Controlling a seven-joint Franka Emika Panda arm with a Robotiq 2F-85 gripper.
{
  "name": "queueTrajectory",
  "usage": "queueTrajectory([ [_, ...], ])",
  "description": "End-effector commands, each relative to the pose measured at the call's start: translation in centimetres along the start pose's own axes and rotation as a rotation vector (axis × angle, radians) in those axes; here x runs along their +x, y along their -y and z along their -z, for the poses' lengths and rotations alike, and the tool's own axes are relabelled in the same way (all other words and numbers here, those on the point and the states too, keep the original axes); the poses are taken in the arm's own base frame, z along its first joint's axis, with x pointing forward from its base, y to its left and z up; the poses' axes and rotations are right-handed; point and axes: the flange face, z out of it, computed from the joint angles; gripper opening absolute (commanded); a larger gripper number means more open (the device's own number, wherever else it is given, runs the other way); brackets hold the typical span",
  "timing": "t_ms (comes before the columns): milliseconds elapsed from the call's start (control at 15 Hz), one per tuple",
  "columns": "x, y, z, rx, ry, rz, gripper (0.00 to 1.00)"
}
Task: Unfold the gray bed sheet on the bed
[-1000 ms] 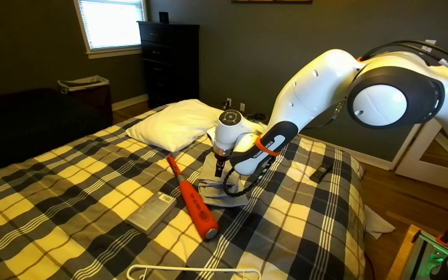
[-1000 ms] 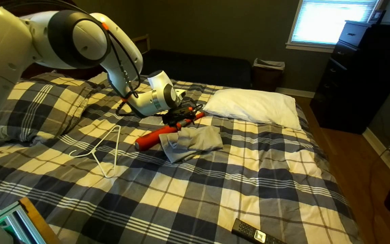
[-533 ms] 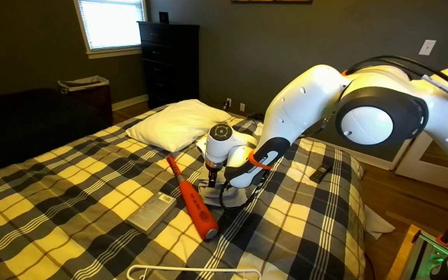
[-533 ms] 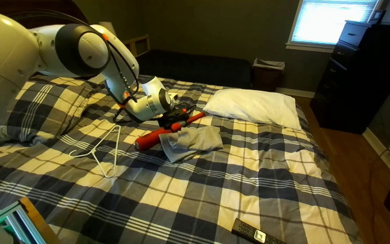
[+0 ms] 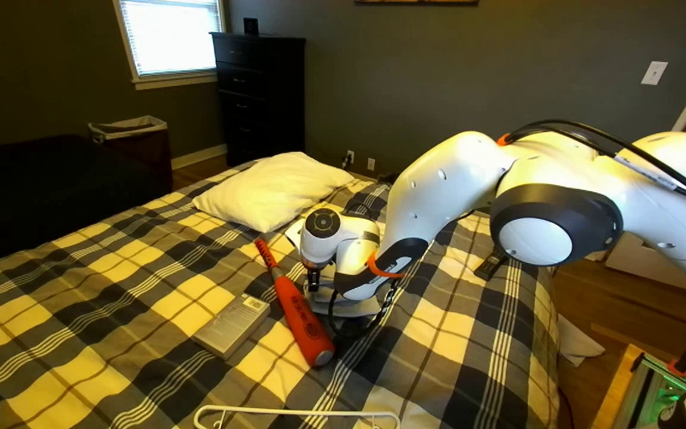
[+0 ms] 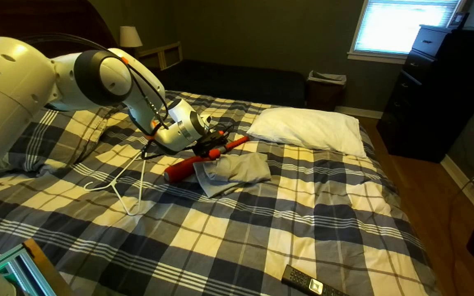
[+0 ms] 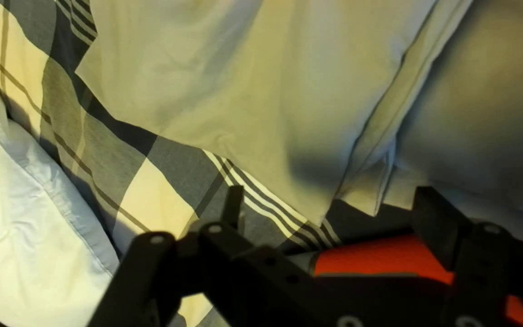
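Gray bed sheet (image 6: 245,167), wrinkled and folded over on itself, is seen in a small heap on the plaid-covered bed (image 6: 237,250), just beside an orange-red bat (image 5: 298,316). In an exterior view the sheet is partly hidden by the robot arm (image 5: 432,190). In the wrist view the gripper (image 7: 332,211) is shown with its two fingers spread well apart, and an edge of the sheet and part of the bat are framed between them; whether the sheet is touched cannot be told. A white pillow (image 6: 309,127) is set near the handle end of the bat, and a gray box (image 5: 233,325) is laid flat on the bat's other side. Near the bat's thick end, a white hanger (image 5: 298,412) is rested on the bed, while a black remote (image 6: 313,283) is pictured well apart from the sheet. Past the bed, a dark dresser (image 5: 262,95) is placed beside a window (image 5: 170,36).
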Motion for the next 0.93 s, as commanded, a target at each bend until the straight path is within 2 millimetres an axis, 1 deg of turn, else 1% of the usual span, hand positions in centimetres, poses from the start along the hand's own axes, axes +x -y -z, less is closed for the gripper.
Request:
queueTrajectory([
  [0,0.5,0.8,-2.0,-0.035,0.009,0.022,0.71],
  [133,0.6,1.4,-2.7,-0.033,0.013,0.035,0.71],
  [267,0.8,1.9,-3.1,-0.028,0.014,0.044,0.75],
  [333,0.9,2.1,-3.3,-0.029,0.013,0.047,0.75],
  [400,1.0,2.2,-3.5,-0.028,0.012,0.05,0.81],
  [467,1.1,2.3,-3.6,-0.032,0.008,0.052,0.72],
  [533,1.2,2.3,-3.7,-0.036,0.007,0.053,0.52],
  [600,1.3,2.3,-3.8,-0.039,0.005,0.053,0.48],
  [667,1.3,2.1,-3.8,-0.044,0.002,0.053,0.48],
  [867,1.3,1.6,-3.6,-0.056,-0.005,0.05,0.23],
])
